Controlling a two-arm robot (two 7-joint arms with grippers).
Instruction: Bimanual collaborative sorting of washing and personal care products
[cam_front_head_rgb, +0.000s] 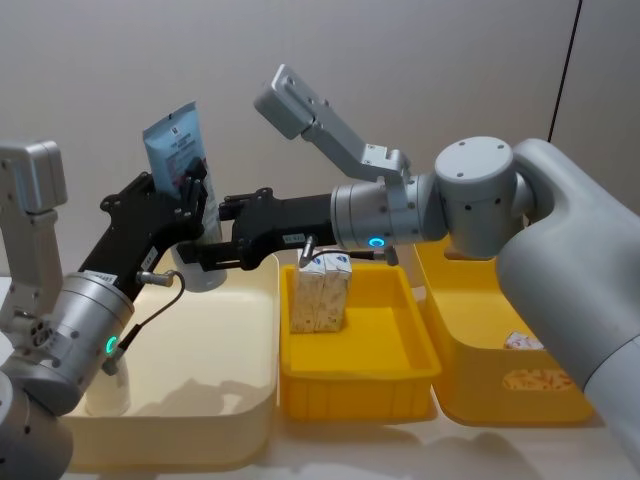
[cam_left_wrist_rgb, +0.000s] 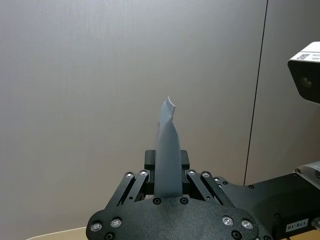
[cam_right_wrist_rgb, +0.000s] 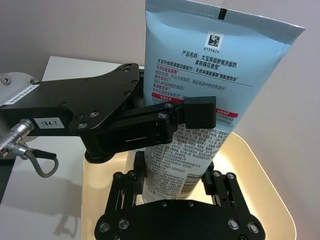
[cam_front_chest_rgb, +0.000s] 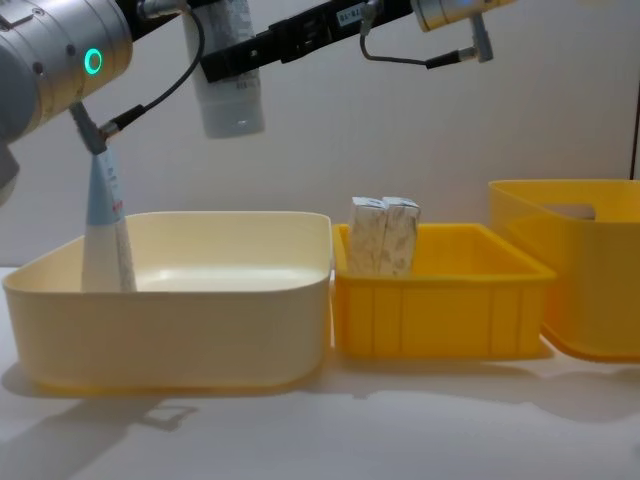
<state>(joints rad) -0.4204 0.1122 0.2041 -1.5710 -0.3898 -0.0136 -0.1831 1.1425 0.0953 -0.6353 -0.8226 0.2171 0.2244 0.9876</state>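
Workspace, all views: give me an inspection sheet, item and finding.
Surface: white table, tubs in a row.
Job's things: held tube in air over cream tub; second tube standing in it; two cartons in small yellow tub; more cartons in large yellow tub.
Clutter: nothing seen.
Grippers: left gripper shut on held tube; right gripper at its cap end.
Cables: wrist cable hanging loose.
Surroundings: plain wall.

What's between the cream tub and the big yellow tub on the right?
A smaller yellow bin holding two upright cartons, shown in head and chest views. The left pincer and right pincer hold the tube above the cream tub.
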